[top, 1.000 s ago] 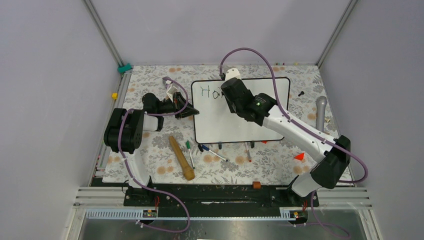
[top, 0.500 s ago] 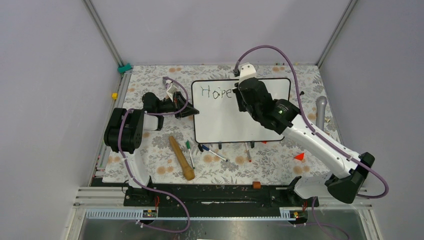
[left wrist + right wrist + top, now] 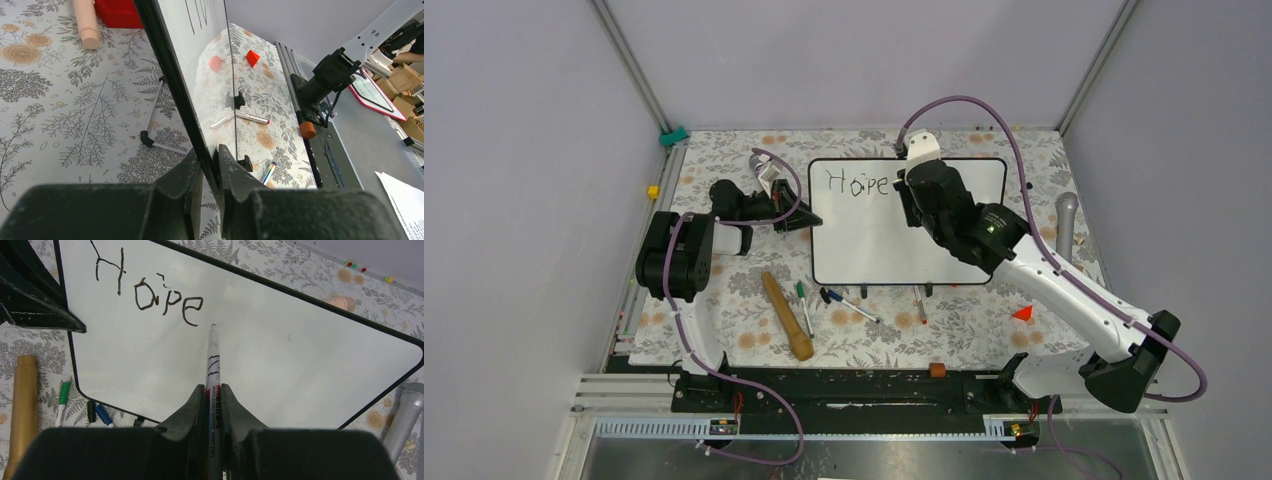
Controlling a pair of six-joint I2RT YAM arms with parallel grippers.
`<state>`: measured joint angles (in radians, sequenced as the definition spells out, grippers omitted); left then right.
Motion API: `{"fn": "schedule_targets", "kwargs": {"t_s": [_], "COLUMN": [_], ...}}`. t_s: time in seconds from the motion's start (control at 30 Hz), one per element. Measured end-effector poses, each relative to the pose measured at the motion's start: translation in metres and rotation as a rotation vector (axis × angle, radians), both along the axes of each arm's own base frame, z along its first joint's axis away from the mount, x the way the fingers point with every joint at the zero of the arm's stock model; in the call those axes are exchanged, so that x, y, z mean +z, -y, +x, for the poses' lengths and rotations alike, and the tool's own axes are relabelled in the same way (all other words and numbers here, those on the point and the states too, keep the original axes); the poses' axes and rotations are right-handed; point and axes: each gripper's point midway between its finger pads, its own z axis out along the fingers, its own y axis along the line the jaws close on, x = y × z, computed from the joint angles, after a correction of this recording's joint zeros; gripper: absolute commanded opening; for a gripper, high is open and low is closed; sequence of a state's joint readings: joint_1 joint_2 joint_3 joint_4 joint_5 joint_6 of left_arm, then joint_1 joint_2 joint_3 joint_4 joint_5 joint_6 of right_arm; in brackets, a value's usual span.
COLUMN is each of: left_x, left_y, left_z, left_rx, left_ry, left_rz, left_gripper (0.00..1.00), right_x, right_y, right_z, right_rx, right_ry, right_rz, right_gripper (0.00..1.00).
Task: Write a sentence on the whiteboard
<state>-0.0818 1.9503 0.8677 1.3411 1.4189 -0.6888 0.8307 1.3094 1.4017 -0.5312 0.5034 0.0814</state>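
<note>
The whiteboard (image 3: 879, 245) stands on the floral mat, glossy white with a thin black frame. Its top left carries the sentence's first word, "Hope" (image 3: 856, 183), in dark marker. My right gripper (image 3: 912, 192) hovers over the top edge just right of that word, shut on a whiteboard marker (image 3: 212, 365). The marker's tip sits beside the final "e" of "Hope" (image 3: 150, 295) on the whiteboard (image 3: 300, 355). My left gripper (image 3: 796, 218) is shut on the board's left edge. In the left wrist view the whiteboard's black frame (image 3: 172, 75) runs between the closed jaws of the left gripper (image 3: 210, 160).
A wooden rod (image 3: 786, 315) lies in front of the board on the left. Loose markers (image 3: 844, 303) and a red pen (image 3: 919, 303) lie along the board's near edge. A red wedge (image 3: 1022, 313), a grey microphone (image 3: 1067, 225) and an orange stub (image 3: 937, 369) are on the right.
The right arm has moved right along the board's top, and the writing has grown from "Ho" to "Hope". The left arm has barely moved.
</note>
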Motion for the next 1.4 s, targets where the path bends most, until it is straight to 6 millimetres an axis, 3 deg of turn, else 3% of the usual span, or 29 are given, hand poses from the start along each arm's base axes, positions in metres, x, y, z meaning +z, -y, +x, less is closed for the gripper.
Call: {"fn": "schedule_targets", "kwargs": {"t_s": [0.37, 0.57, 0.97, 1.4], "left_x": [-0.006, -0.005, -0.004, -0.007], "left_y": [-0.005, -0.013, -0.007, -0.008], "left_z": [0.000, -0.011, 0.019, 0.014], "left_rx": [0.049, 0.138, 0.041, 0.049], "left_ry": [-0.015, 0.009, -0.082, -0.072], "left_rz": [-0.004, -0.009, -0.013, -0.012], "left_gripper": [0.00, 0.00, 0.00, 0.00], "right_x": [0.008, 0.015, 0.017, 0.008], "right_y": [0.004, 0.007, 0.009, 0.006], "right_z": [-0.002, -0.004, -0.004, 0.001], "right_rx": [0.004, 0.006, 0.001, -0.003], "right_ry": [0.021, 0.036, 0.042, 0.028], "right_rz": [0.005, 0.011, 0.011, -0.004], "right_gripper": [0.00, 0.00, 0.00, 0.00]}}
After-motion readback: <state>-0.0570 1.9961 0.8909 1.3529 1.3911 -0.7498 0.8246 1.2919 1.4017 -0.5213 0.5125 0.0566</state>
